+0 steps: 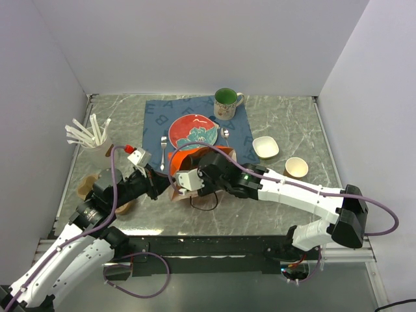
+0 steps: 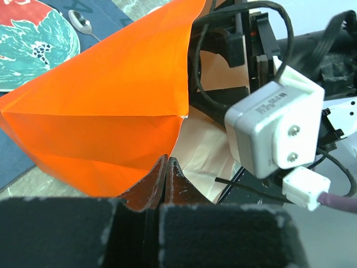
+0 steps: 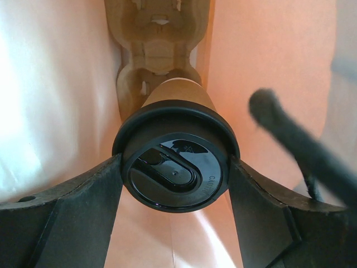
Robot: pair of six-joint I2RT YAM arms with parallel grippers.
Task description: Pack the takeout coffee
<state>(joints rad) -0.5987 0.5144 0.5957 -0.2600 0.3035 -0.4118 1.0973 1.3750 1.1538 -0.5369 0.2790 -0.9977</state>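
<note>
From above, my right claw and its load are both hidden. My right arm reaches leftward, well above the grey marble table point(image 1: 292, 117), and ends inside the mouth of the orange paper bag point(image 1: 179, 158). The bag stands upright just in front of the round red plate with a teal pattern point(image 1: 193, 132).

Only my right wrist view shows the inside. There my right claw point(image 3: 174, 187) stands wide but filled, with a black finger point(image 3: 83, 206) pressed to each side of the takeout coffee point(image 3: 174, 162), a small brown paper cup under a round black plastic lid. The lid covers the cup's top. Beyond it, between the bag's glowing walls, lies a brown moulded-pulp cup carrier point(image 3: 159, 33), cut off by the top edge. I cannot tell whether the cup touches the carrier. A blurred black cable point(image 3: 295, 151) crosses at the right.

My left claw point(image 2: 165, 173) is pinched shut on the left edge of the bag's rim, its arm stretched rightward, high above the table.
</note>
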